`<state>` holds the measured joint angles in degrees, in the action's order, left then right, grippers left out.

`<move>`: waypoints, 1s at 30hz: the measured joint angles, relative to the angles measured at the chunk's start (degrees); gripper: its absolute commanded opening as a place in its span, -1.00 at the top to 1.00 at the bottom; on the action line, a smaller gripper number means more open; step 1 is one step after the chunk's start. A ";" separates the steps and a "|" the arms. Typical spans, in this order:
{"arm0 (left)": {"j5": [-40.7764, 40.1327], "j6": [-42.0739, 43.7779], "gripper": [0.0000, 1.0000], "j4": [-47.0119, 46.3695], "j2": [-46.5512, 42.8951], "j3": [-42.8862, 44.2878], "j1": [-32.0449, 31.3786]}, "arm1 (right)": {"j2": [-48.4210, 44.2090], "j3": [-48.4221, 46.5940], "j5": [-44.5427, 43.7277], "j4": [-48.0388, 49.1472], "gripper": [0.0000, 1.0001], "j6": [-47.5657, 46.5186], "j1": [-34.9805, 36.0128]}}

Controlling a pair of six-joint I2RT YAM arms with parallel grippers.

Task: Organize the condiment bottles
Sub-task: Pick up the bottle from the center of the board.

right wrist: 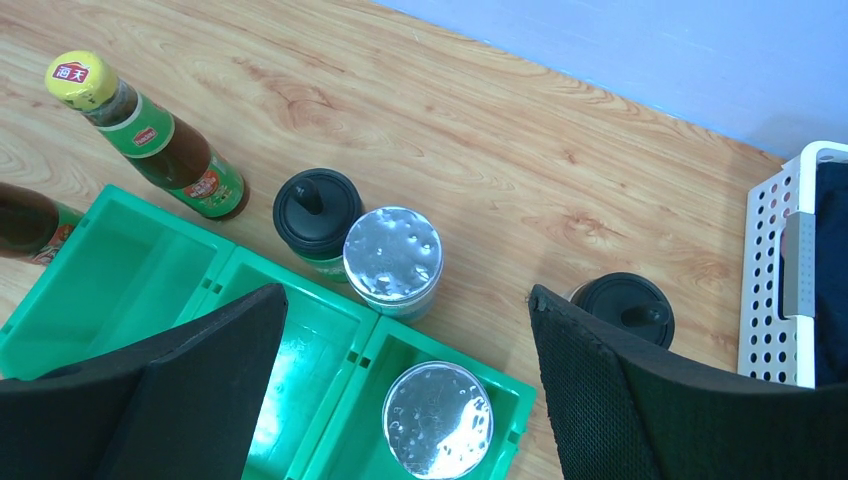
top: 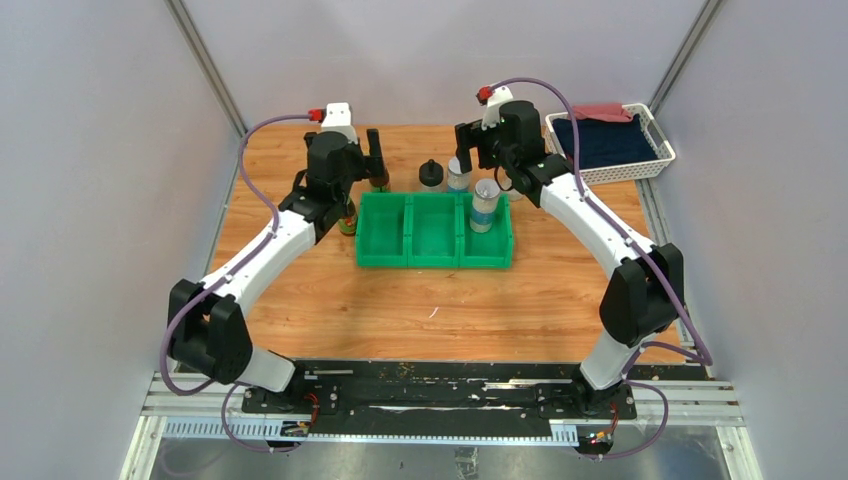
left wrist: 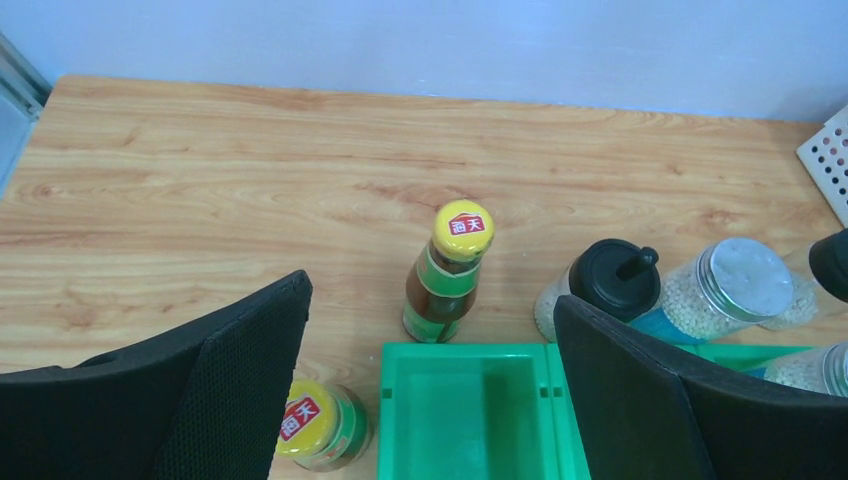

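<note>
The green bin (top: 435,262) sits mid-table. One silver-lidded shaker (top: 486,205) stands in its right compartment (right wrist: 438,418). The second shaker (right wrist: 393,260) and a black-knob bottle (right wrist: 317,212) stand just behind the bin. The other black-knob bottle (right wrist: 627,310) stands on the table right of the bin. One brown yellow-capped bottle (left wrist: 450,275) stands behind the bin's left compartment, the other (left wrist: 315,425) beside the bin's left wall. My left gripper (left wrist: 430,297) is open and empty above the left compartment. My right gripper (right wrist: 408,293) is open and empty above the shakers.
A white perforated basket (top: 612,145) holding dark and red cloth stands at the back right. It also shows at the right edge of the right wrist view (right wrist: 790,290). The bin's left (left wrist: 465,410) and middle compartments hold nothing. Grey walls enclose the table.
</note>
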<state>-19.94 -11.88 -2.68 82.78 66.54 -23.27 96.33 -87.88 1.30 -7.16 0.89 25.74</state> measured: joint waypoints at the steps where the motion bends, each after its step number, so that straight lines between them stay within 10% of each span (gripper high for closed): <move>1: 0.52 -0.33 -1.00 0.00 -0.48 -0.15 0.42 | 0.00 0.00 0.11 0.04 -0.89 -0.02 0.00; 30: -6.54 -8.15 -1.00 2.29 -10.12 -12.35 0.96 | -2.97 2.73 1.77 1.64 -0.89 -0.04 0.00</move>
<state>-26.48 -20.03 -0.38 72.66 54.19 -22.31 93.36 -85.14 3.07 -5.52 0.84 25.74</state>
